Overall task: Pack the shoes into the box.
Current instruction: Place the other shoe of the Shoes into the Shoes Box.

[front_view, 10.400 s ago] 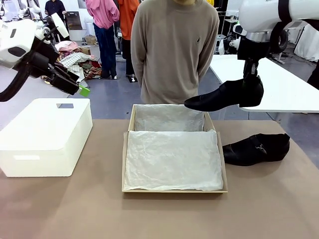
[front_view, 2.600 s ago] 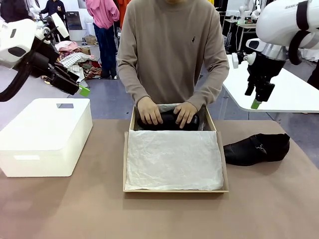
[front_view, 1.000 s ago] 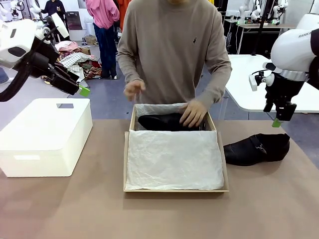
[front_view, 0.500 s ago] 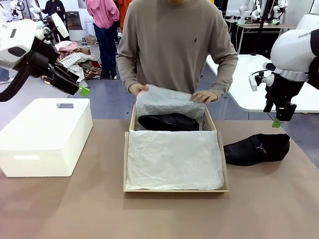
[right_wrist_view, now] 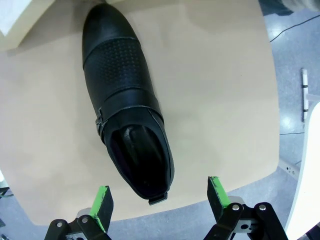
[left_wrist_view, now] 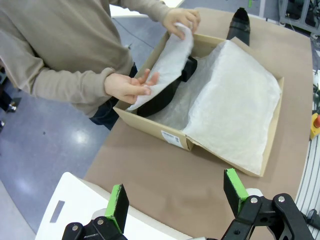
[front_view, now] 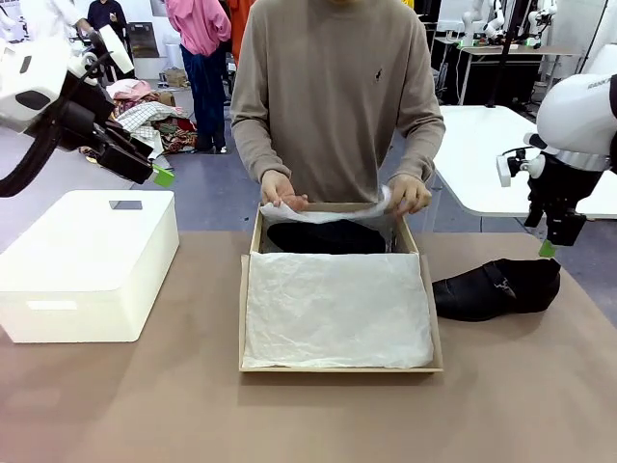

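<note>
Top centre, the person folds tissue over the shoe in the box; at right, my empty, open right gripper has dropped toward the second shoe on the table. My left gripper hangs open too.

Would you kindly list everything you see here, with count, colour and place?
table: one, brown.
box: one, tan, table centre, open.
tissue: white, lining the box; far sheet lifted.
shoes: two, black; one in the box's far end, one on the table right of it.
container: one, white, table's left.
hands: two, person's, holding the far tissue.
left end effector: open, raised at the left.
right end effector: open, above the loose shoe.
</note>
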Robot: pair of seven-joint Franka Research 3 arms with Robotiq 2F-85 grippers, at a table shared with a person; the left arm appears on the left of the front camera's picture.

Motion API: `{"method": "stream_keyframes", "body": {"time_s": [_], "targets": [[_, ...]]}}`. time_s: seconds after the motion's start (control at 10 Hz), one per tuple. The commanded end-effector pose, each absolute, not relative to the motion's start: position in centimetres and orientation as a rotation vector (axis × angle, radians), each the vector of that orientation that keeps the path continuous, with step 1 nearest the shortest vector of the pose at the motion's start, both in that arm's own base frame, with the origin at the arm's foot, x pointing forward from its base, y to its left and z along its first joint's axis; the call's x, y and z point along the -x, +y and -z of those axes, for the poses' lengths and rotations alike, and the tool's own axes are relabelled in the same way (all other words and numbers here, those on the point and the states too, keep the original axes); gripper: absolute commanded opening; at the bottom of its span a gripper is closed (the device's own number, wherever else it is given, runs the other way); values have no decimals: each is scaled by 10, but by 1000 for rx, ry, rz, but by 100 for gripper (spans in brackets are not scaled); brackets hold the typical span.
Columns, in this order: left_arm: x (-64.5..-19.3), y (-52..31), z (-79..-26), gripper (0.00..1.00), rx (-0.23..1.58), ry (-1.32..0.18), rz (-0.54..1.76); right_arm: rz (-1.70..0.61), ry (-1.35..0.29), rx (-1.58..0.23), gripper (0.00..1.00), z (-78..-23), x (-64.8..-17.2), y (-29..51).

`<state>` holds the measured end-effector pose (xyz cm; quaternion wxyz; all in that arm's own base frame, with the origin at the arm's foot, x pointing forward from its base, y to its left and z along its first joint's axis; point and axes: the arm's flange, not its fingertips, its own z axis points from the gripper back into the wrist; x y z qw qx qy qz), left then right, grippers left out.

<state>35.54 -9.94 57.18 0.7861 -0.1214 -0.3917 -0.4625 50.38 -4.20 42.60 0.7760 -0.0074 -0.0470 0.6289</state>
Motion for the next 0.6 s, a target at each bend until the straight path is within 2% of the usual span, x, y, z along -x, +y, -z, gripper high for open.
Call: {"method": "stream_keyframes", "body": {"time_s": [0.0,0.5], "targets": [[-356,-98,-571,100,279,-852,1010,-1359,-135,13,100,-412,-503,-50],[-356,-98,-571,100,279,-852,1010,-1348,-132,-11,100,-391,-516,-49]]}}
